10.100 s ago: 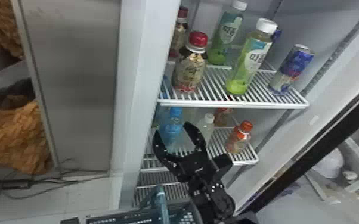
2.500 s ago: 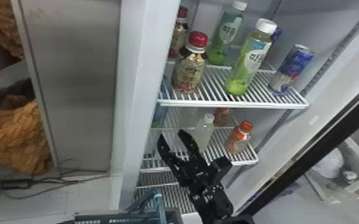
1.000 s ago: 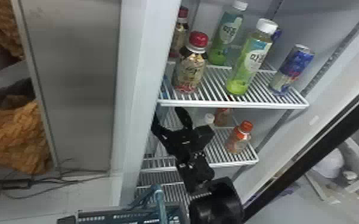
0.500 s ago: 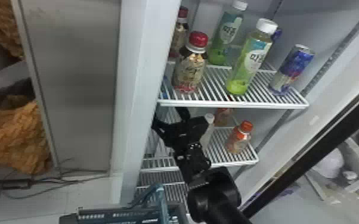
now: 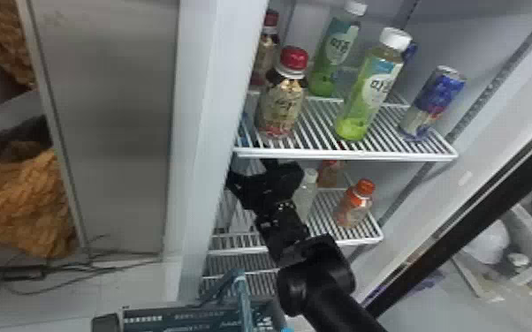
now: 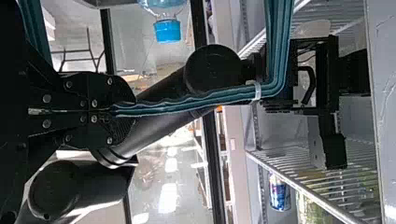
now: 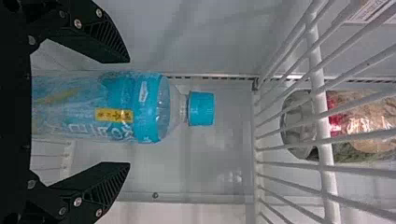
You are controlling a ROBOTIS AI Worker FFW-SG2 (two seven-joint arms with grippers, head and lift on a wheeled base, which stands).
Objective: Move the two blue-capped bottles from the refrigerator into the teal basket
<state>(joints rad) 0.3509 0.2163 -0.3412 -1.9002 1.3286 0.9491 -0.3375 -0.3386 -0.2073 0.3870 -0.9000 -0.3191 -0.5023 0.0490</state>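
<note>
The front green bottle (image 5: 371, 88) has a blue-and-silver can (image 5: 432, 103) near it on the right and a red-capped bottle (image 5: 280, 106) on the left. Behind it to the left stands a second green bottle (image 5: 336, 50), with another red-capped bottle (image 5: 266, 50) farther left. Below it stand an orange-capped bottle (image 5: 353, 206) and a white-capped bottle (image 5: 306, 196); crinkled orange-brown material (image 5: 22, 203) is well apart to its left.

One blue-capped bottle (image 7: 123, 107) stands shelved, another (image 6: 167, 24) seemingly in the teal basket (image 5: 146, 318).
</note>
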